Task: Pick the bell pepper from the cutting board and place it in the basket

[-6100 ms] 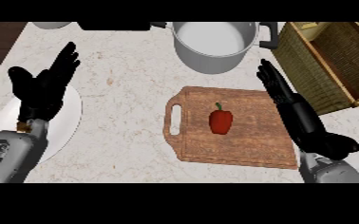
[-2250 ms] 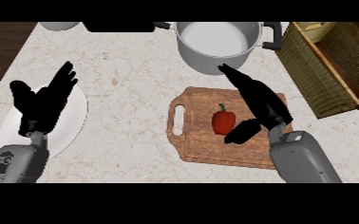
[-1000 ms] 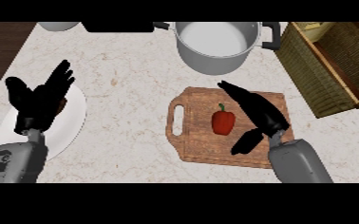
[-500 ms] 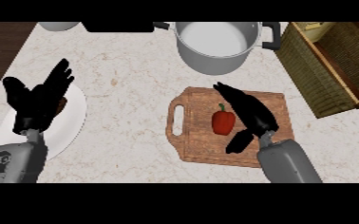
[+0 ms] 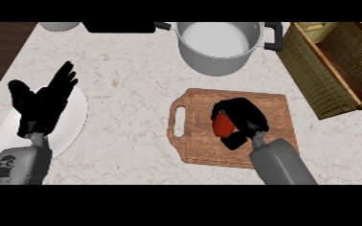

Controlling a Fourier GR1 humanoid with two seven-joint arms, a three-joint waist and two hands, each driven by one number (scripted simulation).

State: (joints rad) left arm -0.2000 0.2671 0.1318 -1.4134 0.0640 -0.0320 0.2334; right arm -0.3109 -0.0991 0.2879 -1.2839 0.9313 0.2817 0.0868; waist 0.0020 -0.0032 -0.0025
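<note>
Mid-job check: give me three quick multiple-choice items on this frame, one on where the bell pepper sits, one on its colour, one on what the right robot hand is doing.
1. Where is the bell pepper?
A. in the basket
B. on the cutting board
C. in the pot

2. What colour is the bell pepper?
A. red
B. green
C. yellow

3. What is the right robot hand's state?
A. open and flat on the counter
B. resting, fingers up
C. curled round the pepper

Key: 1 B, the bell pepper lies over the cutting board, far from the basket. 2 A, its visible skin is red. 3 C, the right robot hand wraps over the pepper; the left robot hand rests open at the left.
</note>
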